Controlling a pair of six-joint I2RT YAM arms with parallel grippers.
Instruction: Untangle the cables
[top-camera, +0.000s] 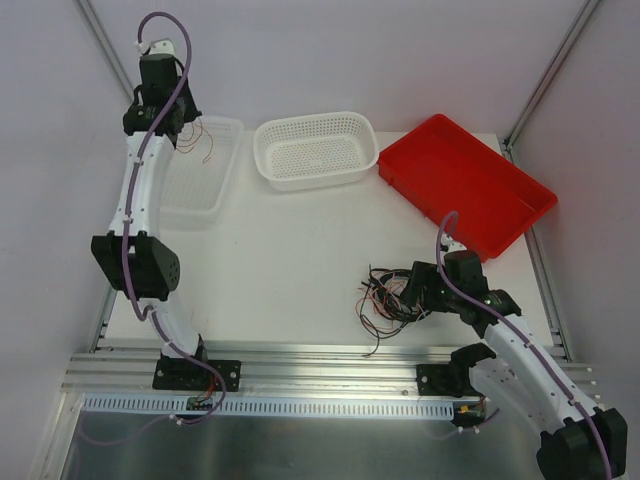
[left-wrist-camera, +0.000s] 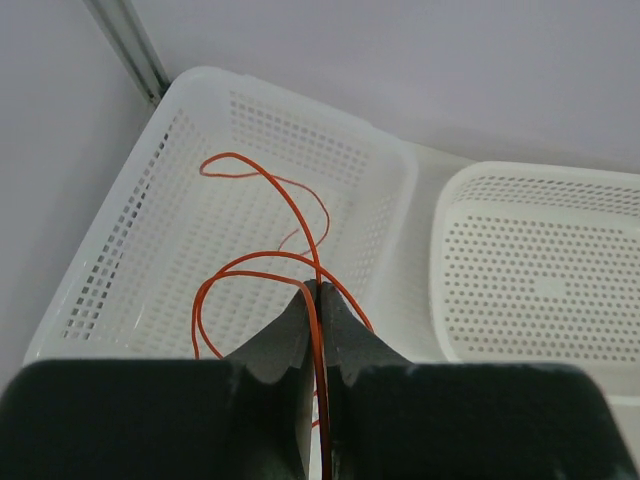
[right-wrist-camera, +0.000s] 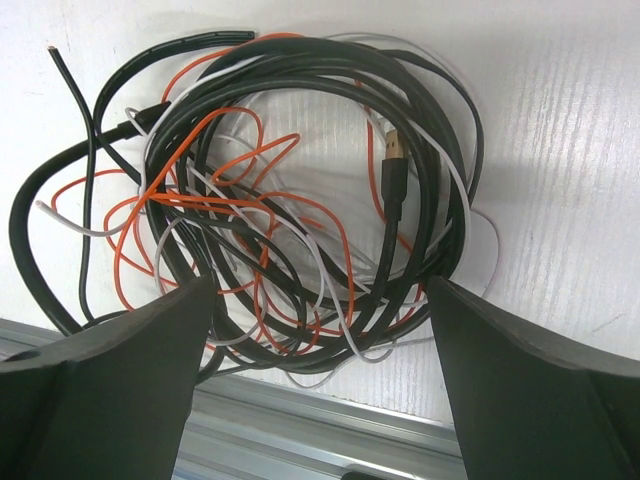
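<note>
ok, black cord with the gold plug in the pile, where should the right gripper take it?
By the black plug body behind the gold tip, from above. It seems on top of the pile, thickest there, lengthwise between the fingers of the open right gripper, which would close across it.

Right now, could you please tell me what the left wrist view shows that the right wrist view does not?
Only the left wrist view: the left pincer shut on a red-orange wire looping into a perforated basket, a second basket beside it. Only the right wrist view: the right pincer open over a tangle of cables, black, white and red-orange, on the table, a gold-tipped plug among them. Both: dark pincer fingers at the bottom edge and red-orange wiring.
</note>
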